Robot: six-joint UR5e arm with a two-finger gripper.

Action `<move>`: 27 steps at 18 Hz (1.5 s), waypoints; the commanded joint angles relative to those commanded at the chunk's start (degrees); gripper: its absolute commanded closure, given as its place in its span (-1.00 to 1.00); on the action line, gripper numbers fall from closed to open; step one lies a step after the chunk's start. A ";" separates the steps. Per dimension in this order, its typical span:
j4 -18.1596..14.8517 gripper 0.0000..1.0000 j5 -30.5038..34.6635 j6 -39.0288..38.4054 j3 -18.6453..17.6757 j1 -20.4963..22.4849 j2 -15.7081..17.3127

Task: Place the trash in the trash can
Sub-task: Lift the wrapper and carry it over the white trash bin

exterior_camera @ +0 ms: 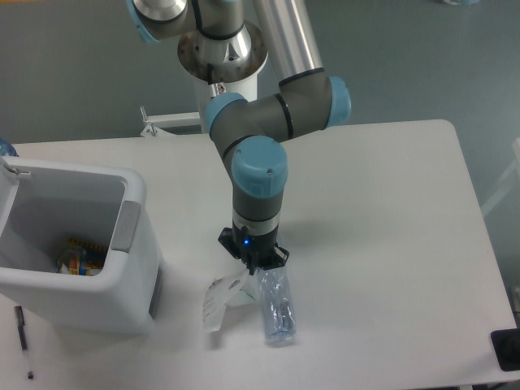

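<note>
The white packet (218,297) hung crumpled and tilted just below and to the left of the gripper (253,264), its upper edge reaching up to the fingertips and its lower end near or touching the table (390,211); its outline was blurred. The gripper's fingers were drawn close together, apparently pinching the packet's top corner, though the contact itself was too small to make out clearly. Right beside the packet, on its right, the crushed clear bottle (276,307) lay on the tabletop, its top end directly under the gripper. The arm (258,175) stood upright above both pieces. Well to the left sat the white trash can (130,268), open, with some colourful items at its bottom. A thin black pen (23,341) lay near the table's front-left edge.
</note>
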 joint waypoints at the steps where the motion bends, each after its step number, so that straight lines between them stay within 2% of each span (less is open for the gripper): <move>1: -1.41 1.00 -0.97 0.09 1.06 0.35 0.00; 5: -5.28 1.00 -4.74 0.09 4.49 1.85 0.70; 10: -8.36 1.00 -11.96 0.00 8.09 3.87 3.25; 13: -8.81 1.00 -13.01 -2.10 10.38 3.70 3.78; 17: -8.81 1.00 -19.33 -7.20 12.93 3.35 7.29; 21: -8.81 1.00 -22.68 -9.14 12.93 2.30 11.59; 27: -8.81 1.00 -27.60 -11.51 11.26 -1.30 15.64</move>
